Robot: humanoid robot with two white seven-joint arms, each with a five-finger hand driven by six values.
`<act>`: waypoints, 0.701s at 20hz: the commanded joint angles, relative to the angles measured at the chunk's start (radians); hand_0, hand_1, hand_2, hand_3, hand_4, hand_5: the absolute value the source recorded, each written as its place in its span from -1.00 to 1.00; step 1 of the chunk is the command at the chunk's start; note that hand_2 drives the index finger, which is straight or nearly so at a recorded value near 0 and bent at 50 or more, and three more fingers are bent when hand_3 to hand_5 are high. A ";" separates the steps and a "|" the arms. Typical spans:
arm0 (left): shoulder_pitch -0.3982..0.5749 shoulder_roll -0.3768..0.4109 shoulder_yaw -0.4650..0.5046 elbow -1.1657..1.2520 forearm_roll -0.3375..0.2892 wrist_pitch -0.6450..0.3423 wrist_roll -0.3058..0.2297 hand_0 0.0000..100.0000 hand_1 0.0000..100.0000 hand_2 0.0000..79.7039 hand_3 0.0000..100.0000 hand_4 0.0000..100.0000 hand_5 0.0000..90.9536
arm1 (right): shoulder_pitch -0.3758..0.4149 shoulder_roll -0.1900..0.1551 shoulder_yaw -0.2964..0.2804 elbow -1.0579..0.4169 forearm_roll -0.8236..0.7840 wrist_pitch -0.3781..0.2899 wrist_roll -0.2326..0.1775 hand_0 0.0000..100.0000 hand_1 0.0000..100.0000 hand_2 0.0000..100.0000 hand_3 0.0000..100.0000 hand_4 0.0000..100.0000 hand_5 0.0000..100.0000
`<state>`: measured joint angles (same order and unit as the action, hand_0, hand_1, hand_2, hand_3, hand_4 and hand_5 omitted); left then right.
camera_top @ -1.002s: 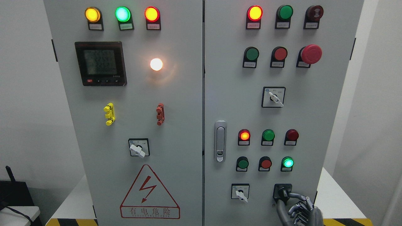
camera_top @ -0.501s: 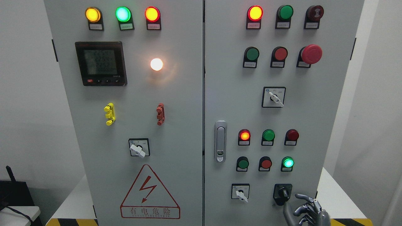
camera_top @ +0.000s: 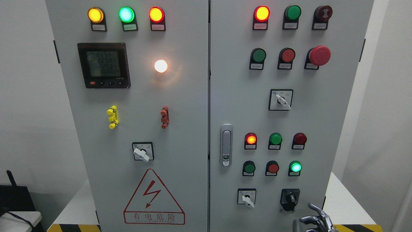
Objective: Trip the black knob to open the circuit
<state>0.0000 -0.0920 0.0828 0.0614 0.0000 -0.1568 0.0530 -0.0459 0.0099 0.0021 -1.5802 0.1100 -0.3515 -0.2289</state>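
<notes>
The black knob (camera_top: 290,197) sits on its black plate at the lower right of the grey cabinet's right door (camera_top: 231,106), its small handle tilted a little to the right. My right hand (camera_top: 316,220) shows at the bottom edge below and right of the knob, apart from it. Its grey fingers (camera_top: 318,209) are loosely spread and hold nothing. The left arm is out of view.
A white selector switch (camera_top: 247,197) is left of the black knob. Above them are red and green buttons and a lit green lamp (camera_top: 295,167). The door handle (camera_top: 226,145) stands at the seam. A red mushroom stop button (camera_top: 319,55) juts out higher up.
My right hand has let go of the black knob and dropped down and to the right, away from the panel. The knob's handle now stands uncovered.
</notes>
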 commanded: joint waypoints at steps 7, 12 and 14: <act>-0.008 0.000 0.000 0.000 -0.032 0.000 0.001 -0.76 -0.22 -1.00 -1.00 -1.00 -1.00 | 0.155 -0.086 0.030 -0.041 -0.072 -0.093 0.200 -1.00 -0.65 -1.00 -0.80 -0.73 -0.60; -0.008 0.000 0.000 0.000 -0.032 0.000 0.001 -0.76 -0.22 -1.00 -1.00 -1.00 -1.00 | 0.188 -0.116 0.038 -0.075 -0.082 -0.093 0.217 -1.00 -0.72 -1.00 -0.91 -0.83 -0.67; -0.008 0.000 0.000 0.000 -0.032 0.000 0.001 -0.76 -0.22 -1.00 -1.00 -1.00 -1.00 | 0.212 -0.123 0.041 -0.098 -0.082 -0.093 0.217 -1.00 -0.77 -1.00 -0.91 -0.84 -0.67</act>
<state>0.0000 -0.0920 0.0828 0.0614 0.0000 -0.1568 0.0529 0.1098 -0.0561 0.0175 -1.6146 0.0249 -0.4442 -0.0161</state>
